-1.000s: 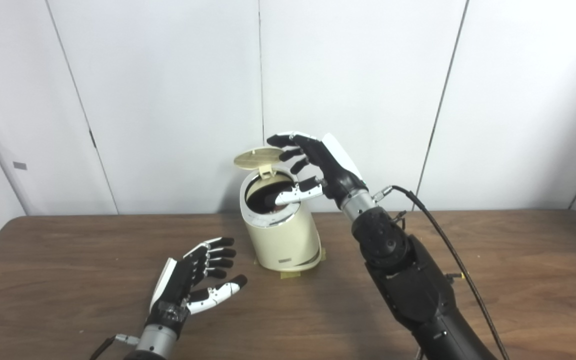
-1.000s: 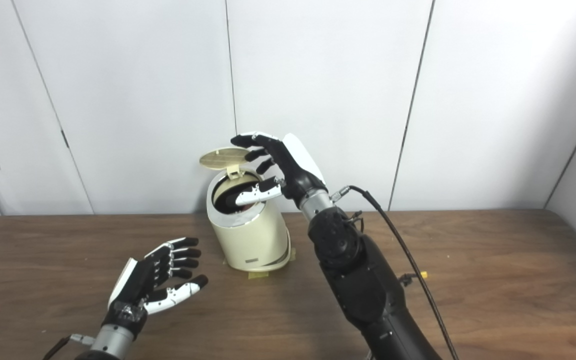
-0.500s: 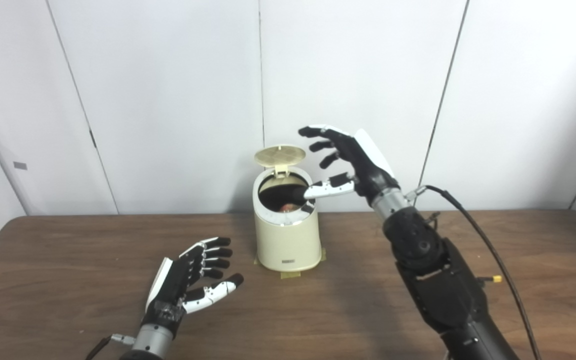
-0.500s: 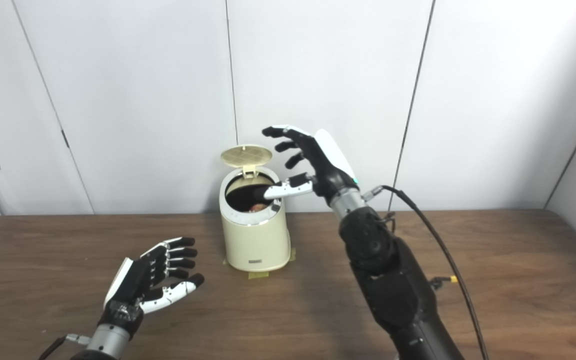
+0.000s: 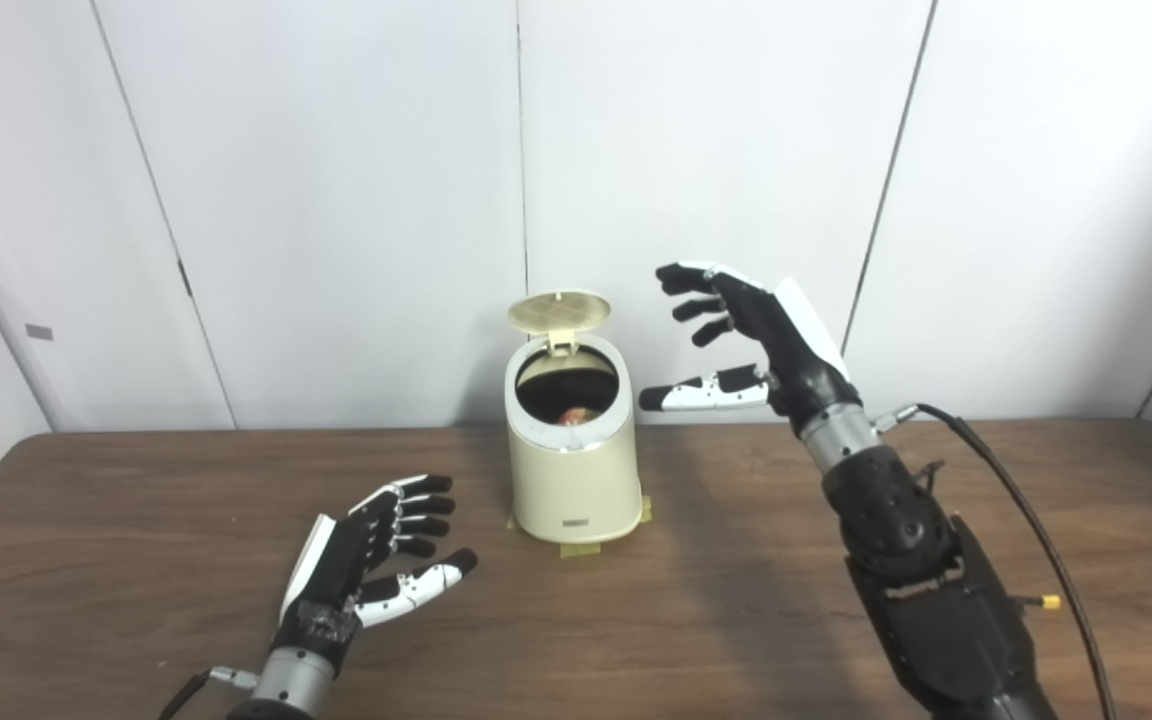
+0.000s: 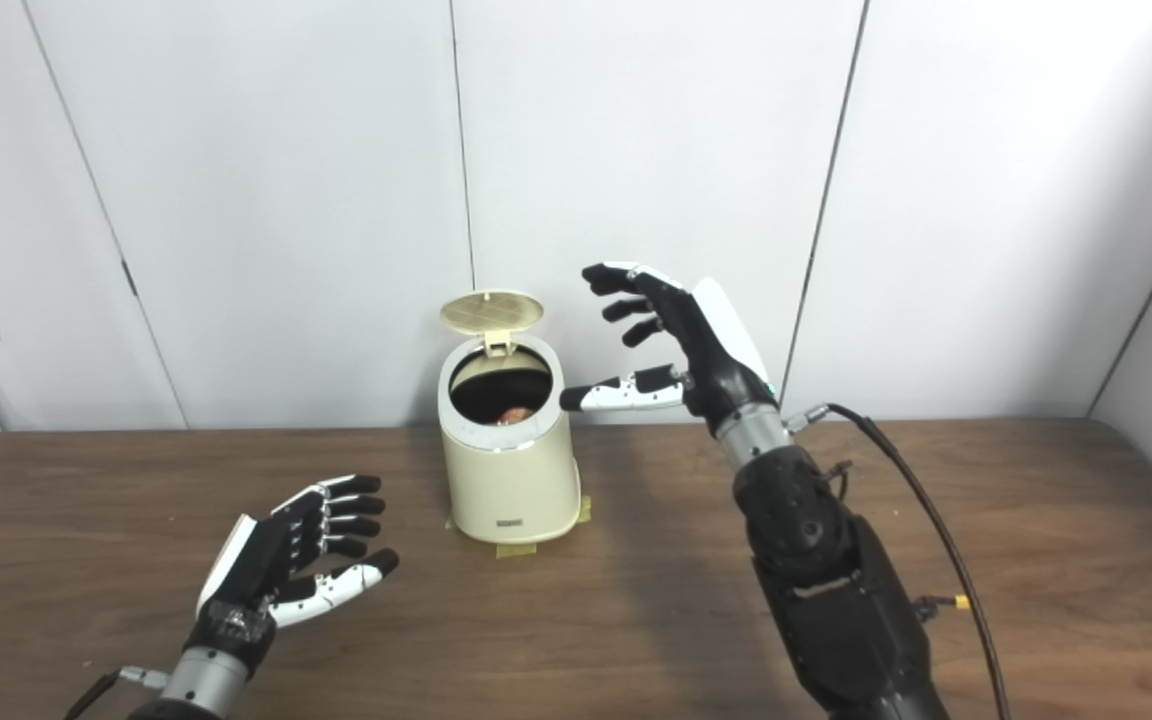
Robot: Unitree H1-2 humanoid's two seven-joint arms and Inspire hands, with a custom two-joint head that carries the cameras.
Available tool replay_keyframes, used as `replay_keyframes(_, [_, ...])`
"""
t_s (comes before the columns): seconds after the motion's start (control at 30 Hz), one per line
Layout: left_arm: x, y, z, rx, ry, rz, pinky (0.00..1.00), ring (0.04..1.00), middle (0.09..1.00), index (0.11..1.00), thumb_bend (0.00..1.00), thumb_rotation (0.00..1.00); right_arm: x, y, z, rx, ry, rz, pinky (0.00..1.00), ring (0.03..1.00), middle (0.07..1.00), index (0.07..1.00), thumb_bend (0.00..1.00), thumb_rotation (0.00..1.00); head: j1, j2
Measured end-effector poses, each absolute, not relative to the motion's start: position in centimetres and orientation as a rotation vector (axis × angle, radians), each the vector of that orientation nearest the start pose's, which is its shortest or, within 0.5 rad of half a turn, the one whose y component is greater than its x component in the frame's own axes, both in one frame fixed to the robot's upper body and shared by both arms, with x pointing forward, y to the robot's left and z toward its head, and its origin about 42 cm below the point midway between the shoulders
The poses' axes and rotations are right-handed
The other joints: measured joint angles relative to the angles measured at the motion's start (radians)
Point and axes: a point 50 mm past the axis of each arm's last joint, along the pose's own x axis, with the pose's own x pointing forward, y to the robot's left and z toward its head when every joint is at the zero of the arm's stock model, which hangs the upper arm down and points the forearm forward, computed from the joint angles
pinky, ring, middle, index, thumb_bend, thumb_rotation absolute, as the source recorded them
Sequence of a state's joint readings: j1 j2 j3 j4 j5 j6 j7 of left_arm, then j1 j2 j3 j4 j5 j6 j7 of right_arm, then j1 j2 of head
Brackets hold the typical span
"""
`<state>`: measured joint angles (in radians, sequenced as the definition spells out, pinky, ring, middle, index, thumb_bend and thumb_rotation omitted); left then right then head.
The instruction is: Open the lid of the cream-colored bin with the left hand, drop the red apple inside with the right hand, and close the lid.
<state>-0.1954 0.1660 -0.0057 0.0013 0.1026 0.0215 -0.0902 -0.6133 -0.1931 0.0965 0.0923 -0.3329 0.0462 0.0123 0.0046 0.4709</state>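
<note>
The cream-colored bin [image 5: 572, 478] stands upright at the back middle of the wooden table [image 5: 136, 560]. Its round lid [image 5: 558, 312] is tipped up and back on its hinge. Deep in the dark opening a bit of the red apple [image 5: 573, 412] shows. My right hand [image 5: 746, 340] hovers open in the air to the right of the bin's rim, fingers spread, holding nothing. My left hand [image 5: 376, 560] rests low over the table in front and left of the bin, open and empty, palm turned toward the bin.
Yellow tape [image 5: 581, 548] pokes out under the bin's base. A black cable [image 5: 1016, 490] trails from my right wrist. White wall panels stand right behind the table's far edge.
My right hand has pulled back to the right, off the bin's opening. The bin, tilted left a second ago, now stands upright. My left hand has slid slightly to the left.
</note>
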Motion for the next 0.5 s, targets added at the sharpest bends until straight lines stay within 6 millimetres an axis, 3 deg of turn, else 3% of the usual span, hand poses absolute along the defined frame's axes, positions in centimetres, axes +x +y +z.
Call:
replay_keyframes(0.1, [34.5,24.4,15.6,0.273,-0.162,-0.115,0.62,0.691,0.743,0.775,0.68,0.16,43.1,-20.2,27.5,-0.497,-0.477,0.077,0.53,0.67,0.78,0.761,0.84,0.2,0.006,-0.002])
replay_keyframes(0.2, [34.5,24.6,15.7,0.253,-0.171,-0.102,0.61,0.721,0.784,0.785,0.71,0.21,41.4,-21.4,24.0,-0.371,-0.421,0.046,0.52,0.65,0.765,0.768,0.77,0.24,0.02,-0.005])
replay_keyframes(0.37, [34.8,24.5,16.2,0.25,-0.208,-0.086,0.68,0.818,0.862,0.855,0.75,0.27,38.5,-22.5,18.1,-0.217,-0.337,0.024,0.49,0.633,0.77,0.782,0.76,0.31,0.038,-0.012])
replay_keyframes(0.5, [36.6,24.4,18.6,0.314,-0.278,-0.088,0.71,0.883,0.928,0.93,0.82,0.32,37.3,-22.8,16.1,-0.158,-0.355,-0.01,0.52,0.657,0.778,0.788,0.78,0.28,0.046,-0.018])
